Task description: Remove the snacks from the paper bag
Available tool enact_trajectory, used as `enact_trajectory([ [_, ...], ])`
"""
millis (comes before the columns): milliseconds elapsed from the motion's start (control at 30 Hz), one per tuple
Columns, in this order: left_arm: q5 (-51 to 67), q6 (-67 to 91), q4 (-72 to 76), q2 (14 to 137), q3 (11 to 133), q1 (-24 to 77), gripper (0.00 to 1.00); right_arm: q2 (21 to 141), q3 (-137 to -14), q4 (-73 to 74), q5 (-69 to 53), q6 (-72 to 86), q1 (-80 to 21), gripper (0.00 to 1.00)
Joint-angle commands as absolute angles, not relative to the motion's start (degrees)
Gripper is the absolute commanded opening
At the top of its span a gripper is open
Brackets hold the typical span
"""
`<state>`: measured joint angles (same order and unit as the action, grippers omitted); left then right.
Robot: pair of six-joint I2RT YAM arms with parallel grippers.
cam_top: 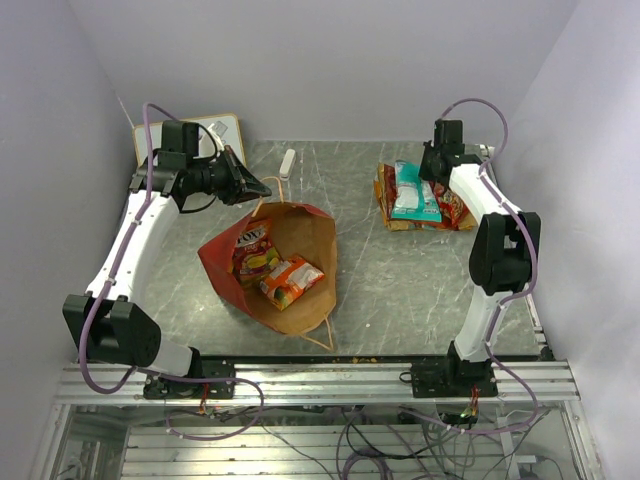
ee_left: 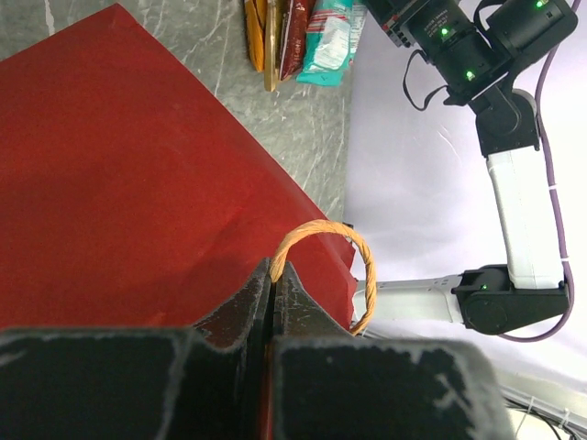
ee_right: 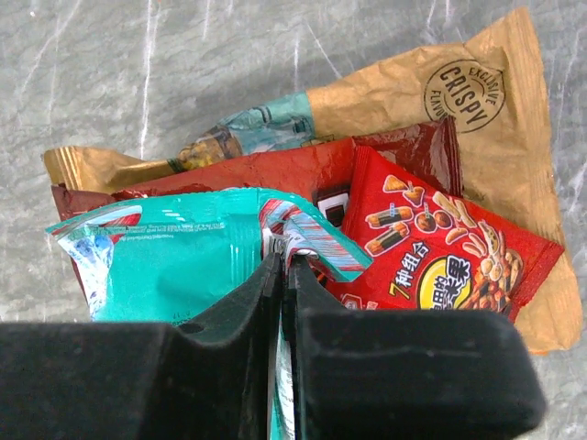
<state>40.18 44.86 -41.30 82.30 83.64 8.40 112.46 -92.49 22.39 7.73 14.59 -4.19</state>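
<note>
The paper bag (cam_top: pixel 300 300) lies open on the table, red outside (ee_left: pixel 119 183) and brown inside. Two orange-red snacks (cam_top: pixel 254 248) (cam_top: pixel 291 280) rest inside it. My left gripper (cam_top: pixel 250 187) (ee_left: pixel 272 268) is shut on the tan cord handle, just above the bag's far rim. At the back right lies a pile of snacks (cam_top: pixel 450 205). My right gripper (cam_top: pixel 432 175) (ee_right: pixel 284 261) sits over it, shut on the edge of a teal packet (ee_right: pixel 174 266) (cam_top: pixel 412 190). A red packet (ee_right: pixel 440 247) and a tan packet (ee_right: pixel 477 119) lie beneath it.
A white whiteboard (cam_top: pixel 225 135) leans in the back left corner, with a small white marker-like object (cam_top: pixel 287 162) near it. Walls close in the left, back and right. The bag's near cord handle (cam_top: pixel 322 335) lies by the front edge.
</note>
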Motion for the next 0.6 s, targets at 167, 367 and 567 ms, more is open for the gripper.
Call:
enact_trajectory([
  [167,41.55,45.18,-39.51,81.64,85.60,8.00,0.07,111.68,-98.67,25.26,6.71,12.39,-3.71,0.36],
  [367,42.43,45.43,-38.98,79.88,84.04,8.00,0.07,103.63,-96.65,26.66,5.75,11.65,-3.91,0.55],
  [567,43.13,45.74,-37.54,78.22,82.28,8.00,0.07,90.61,-84.13,21.31,-2.65,13.92,-6.65,0.61],
])
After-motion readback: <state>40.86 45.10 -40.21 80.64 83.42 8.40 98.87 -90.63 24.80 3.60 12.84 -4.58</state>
